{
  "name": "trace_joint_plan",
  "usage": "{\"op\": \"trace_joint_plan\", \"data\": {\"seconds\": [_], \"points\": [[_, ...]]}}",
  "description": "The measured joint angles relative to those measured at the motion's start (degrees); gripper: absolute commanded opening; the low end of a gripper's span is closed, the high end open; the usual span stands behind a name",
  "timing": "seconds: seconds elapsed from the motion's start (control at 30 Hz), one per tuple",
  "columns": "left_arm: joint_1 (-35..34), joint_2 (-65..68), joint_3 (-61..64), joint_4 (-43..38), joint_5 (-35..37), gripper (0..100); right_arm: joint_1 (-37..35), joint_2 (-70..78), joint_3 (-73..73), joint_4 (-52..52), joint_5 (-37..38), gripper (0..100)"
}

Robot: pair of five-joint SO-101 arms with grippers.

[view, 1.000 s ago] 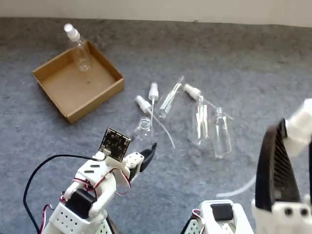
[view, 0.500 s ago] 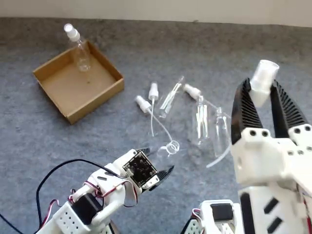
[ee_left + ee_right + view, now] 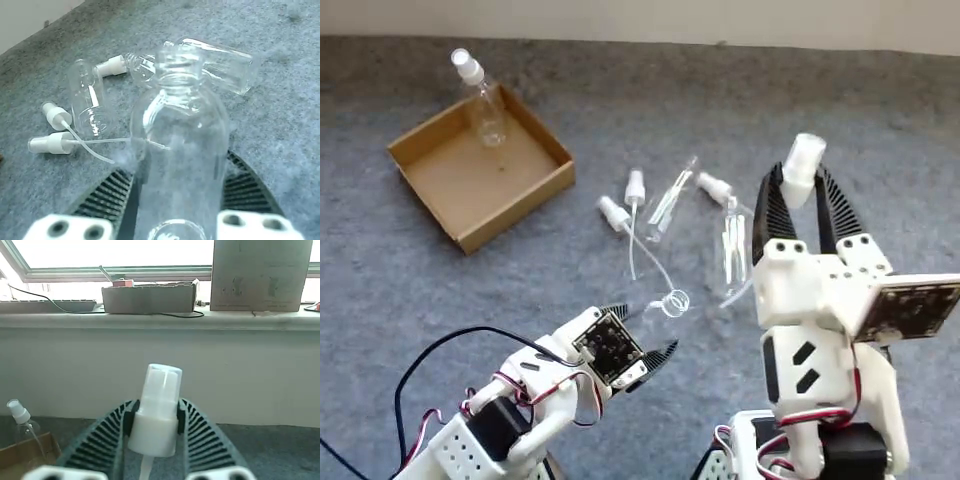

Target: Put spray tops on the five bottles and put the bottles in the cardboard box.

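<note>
My left gripper (image 3: pixel 645 332) is shut on a clear open bottle (image 3: pixel 665 303) near the table's front; the bottle (image 3: pixel 177 150) tilts with its mouth pointing away between the ribbed fingers (image 3: pixel 102 197). My right gripper (image 3: pixel 798 180) is held up at the right, shut on a white spray top (image 3: pixel 803 160) whose tube hangs down. The spray top (image 3: pixel 157 410) stands upright between the jaws. Loose spray tops (image 3: pixel 615 213) (image 3: pixel 635 187) (image 3: pixel 713 186) and empty bottles (image 3: pixel 730 250) (image 3: pixel 670 195) lie mid-table. A capped bottle (image 3: pixel 480 95) leans on the cardboard box (image 3: pixel 430 135).
Grey carpet covers the table. The box sits at the far left, well apart from both arms. The right arm's body hides part of the table on the right. A wall and window sill (image 3: pixel 160 320) stand behind the table.
The left gripper pulled its bottle nearer the front and tilted it, then held still. The right gripper swung in from the right edge toward the middle, carrying the spray top.
</note>
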Motion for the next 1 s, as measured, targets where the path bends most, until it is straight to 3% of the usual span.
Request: {"op": "trace_joint_plan", "data": {"seconds": [0.23,0.47,0.87,1.0], "points": [[0.0,0.0,0.0,0.0,0.0,6,0.0,-3.78,8.26,-6.42,0.0,0.9],[0.0,0.0,0.0,0.0,0.0,6,-7.38,-3.78,9.05,-6.95,0.0,0.9],[0.0,0.0,0.0,0.0,0.0,6,-8.35,-4.22,9.14,-7.21,0.0,0.9],[0.0,0.0,0.0,0.0,0.0,6,-8.35,-4.22,10.11,-11.78,0.0,0.9]]}}
